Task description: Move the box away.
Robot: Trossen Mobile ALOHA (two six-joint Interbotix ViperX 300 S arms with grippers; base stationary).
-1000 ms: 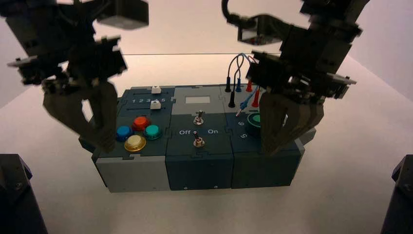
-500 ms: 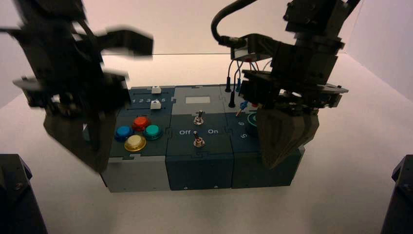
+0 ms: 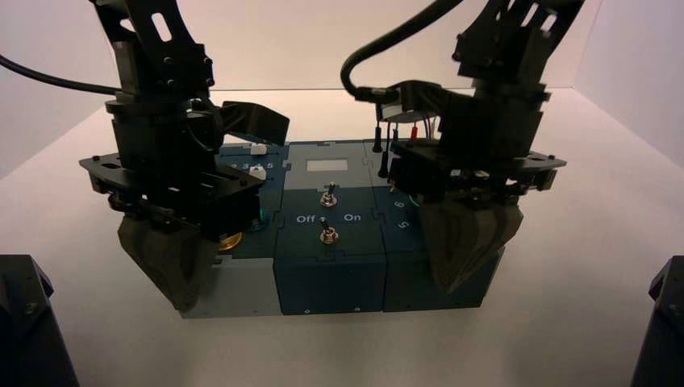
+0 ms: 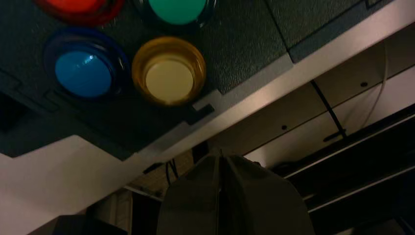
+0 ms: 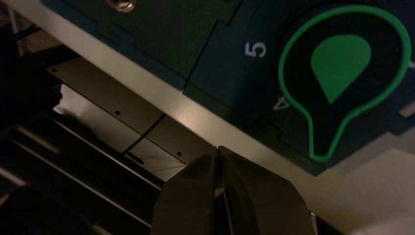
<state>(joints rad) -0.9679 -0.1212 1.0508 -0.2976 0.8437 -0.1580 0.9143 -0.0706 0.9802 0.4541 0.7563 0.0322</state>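
Observation:
The box (image 3: 327, 278), dark teal and grey, sits mid-table with two toggle switches (image 3: 328, 196) and plugged-in wires (image 3: 379, 149) on top. My left gripper (image 3: 184, 303) is shut with nothing in it, its tip at the box's near left corner, just off the edge in front of the yellow button (image 4: 169, 78) and blue button (image 4: 83, 73). In the left wrist view the left gripper (image 4: 220, 155) hangs over the box's near edge (image 4: 244, 88). My right gripper (image 3: 446, 286) is shut and holds nothing, at the near right edge. The right wrist view shows the right gripper (image 5: 218, 150) near the green dial (image 5: 340, 58).
The white table (image 3: 565, 322) spreads around the box, with a wall line behind it. Dark blocks stand at the near left corner (image 3: 24, 322) and near right corner (image 3: 661, 322). A display window (image 3: 327, 164) and sliders (image 3: 258, 149) lie on the box's far part.
Both grippers stayed shut. Both arms dropped lower over the box's near edge, and the left arm swung inward over the buttons.

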